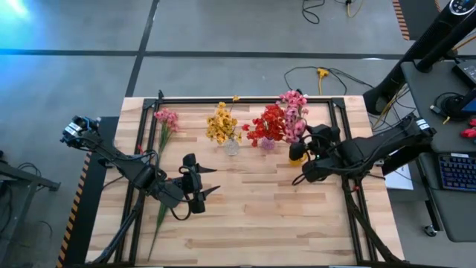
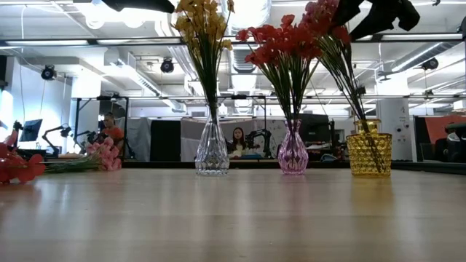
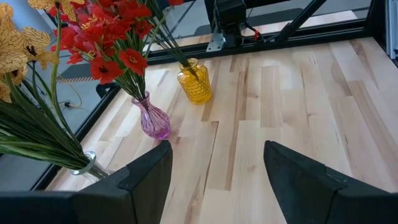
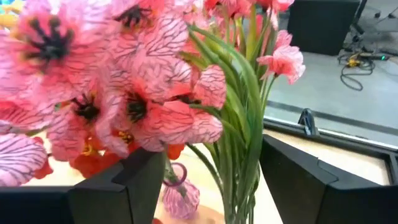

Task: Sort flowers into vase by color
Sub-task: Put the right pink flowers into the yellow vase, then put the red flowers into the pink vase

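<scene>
1. three vases stand in a row toward the far side of the table [image 1: 245,216]: a clear vase [image 2: 212,149] of yellow flowers [image 1: 221,123] on the left, a purple vase [image 2: 293,151] of red flowers [image 1: 268,124] in the middle, an amber vase [image 2: 368,153] of pink flowers [image 1: 293,110] on the right.
2. the right gripper [image 4: 208,177] hovers just beside the pink bunch above the amber vase, its jaws wide apart with green stems [image 4: 239,149] standing loose between them, gripped by neither finger.
3. the left gripper [image 1: 210,182] waits over bare wood, nearer than the clear vase, jaws wide and empty.
4. one pink sprig [image 1: 165,119] lies flat at the table's far left, its long stem running toward the near edge (a few red blossoms [image 2: 18,167] also show at the left edge of the low view).
5. judged by looks, a sprig is light, with soft cloth petals that crush and a thin springy stem; the sensible hold is low on the stem, well clear of the blossoms.
6. the vases are likely glass and top-heavy, so a sideways nudge while feeding a stem in could tip one.
</scene>
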Controlling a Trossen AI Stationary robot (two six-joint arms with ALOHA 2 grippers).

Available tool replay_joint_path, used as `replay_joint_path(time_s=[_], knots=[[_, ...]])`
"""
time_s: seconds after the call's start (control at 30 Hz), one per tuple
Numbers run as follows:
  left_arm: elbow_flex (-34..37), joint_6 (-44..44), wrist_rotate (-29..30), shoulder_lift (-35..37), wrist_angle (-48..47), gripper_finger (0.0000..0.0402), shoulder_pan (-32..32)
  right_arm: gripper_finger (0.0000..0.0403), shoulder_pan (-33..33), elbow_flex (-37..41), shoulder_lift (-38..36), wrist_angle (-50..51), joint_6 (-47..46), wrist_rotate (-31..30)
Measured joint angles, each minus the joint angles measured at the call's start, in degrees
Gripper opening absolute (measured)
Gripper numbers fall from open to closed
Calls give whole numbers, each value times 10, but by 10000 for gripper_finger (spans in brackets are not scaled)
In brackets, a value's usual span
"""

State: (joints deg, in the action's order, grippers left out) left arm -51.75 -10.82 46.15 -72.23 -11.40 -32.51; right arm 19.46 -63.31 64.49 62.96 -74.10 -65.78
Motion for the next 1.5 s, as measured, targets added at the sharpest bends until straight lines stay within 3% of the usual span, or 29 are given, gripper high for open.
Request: replay_joint_path(time_s=[0.33, 0.7, 0.83, 0.97, 1.17, 1.37, 1.5], knots=[[0, -9, 0, 0, 0, 235, 0, 247, 0, -40, 0, 31, 6, 50], [0, -96, -28, 0, -23, 235, 0, 251, 0, -81, 0, 85, 4, 119], [-24, -213, -96, 0, -113, 235, 0, 249, 2, -104, 0, 106, 2, 147], [-42, -405, -199, -1, -236, 235, -12, 243, 2, -118, 0, 132, -9, 220], [-45, -603, -306, -1, -326, 235, -51, 237, 4, -120, 2, 182, -32, 321], [-62, -711, -415, -1, -332, 235, -57, 239, 21, -120, 26, 227, -59, 386], [-67, -749, -427, 0, -332, 235, -71, 239, 31, -119, 42, 239, -59, 414]])
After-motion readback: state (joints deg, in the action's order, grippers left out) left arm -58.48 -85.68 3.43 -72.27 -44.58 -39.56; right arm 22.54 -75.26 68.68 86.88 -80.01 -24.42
